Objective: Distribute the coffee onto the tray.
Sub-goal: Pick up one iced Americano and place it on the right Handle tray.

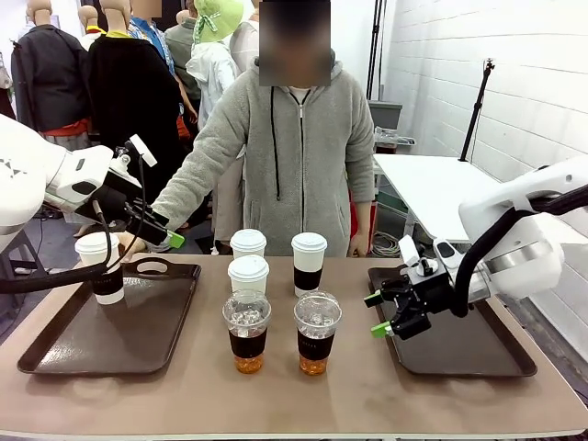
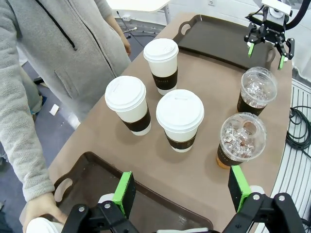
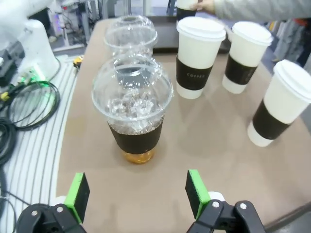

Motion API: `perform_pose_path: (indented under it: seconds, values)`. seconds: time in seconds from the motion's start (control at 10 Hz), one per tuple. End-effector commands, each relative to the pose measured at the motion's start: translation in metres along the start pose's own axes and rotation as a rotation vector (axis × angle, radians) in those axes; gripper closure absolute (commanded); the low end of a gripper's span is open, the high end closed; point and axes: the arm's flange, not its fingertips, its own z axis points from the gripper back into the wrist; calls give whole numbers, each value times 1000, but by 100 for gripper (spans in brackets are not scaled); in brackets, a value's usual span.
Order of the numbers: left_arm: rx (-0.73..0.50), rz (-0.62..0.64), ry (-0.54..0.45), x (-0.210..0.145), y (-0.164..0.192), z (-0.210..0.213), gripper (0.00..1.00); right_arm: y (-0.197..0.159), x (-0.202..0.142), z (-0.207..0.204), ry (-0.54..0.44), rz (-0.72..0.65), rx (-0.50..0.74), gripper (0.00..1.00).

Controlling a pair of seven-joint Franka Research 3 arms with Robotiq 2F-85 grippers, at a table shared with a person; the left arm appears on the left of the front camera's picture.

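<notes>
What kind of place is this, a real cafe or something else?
Likely a robotics lab staged as a coffee counter, not a real cafe: a white robot arm at the table of coffee cups, loose cables lying beside it, and an equipment stand against a bare white brick wall.

a person (image 1: 299, 147) in a grey zipped fleece is standing at top centre. a black stand (image 1: 476, 106) is rising before the white brick wall (image 1: 533, 83) at upper right.
</notes>
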Motion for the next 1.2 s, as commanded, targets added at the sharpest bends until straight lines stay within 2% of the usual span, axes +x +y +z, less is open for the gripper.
perform_pose_path:
  seconds: [0.0,0.6,1.1]
  values:
    - [-14,-18,-15,-2,4,-2,0,1,-16,-16,-82,38,-11,0]
    - [-14,-18,-15,-2,4,-2,0,-6,-40,-56,-186,30,-23,0]
    - [-14,-18,-15,-2,4,-2,0,-17,-50,-81,-273,8,55,0]
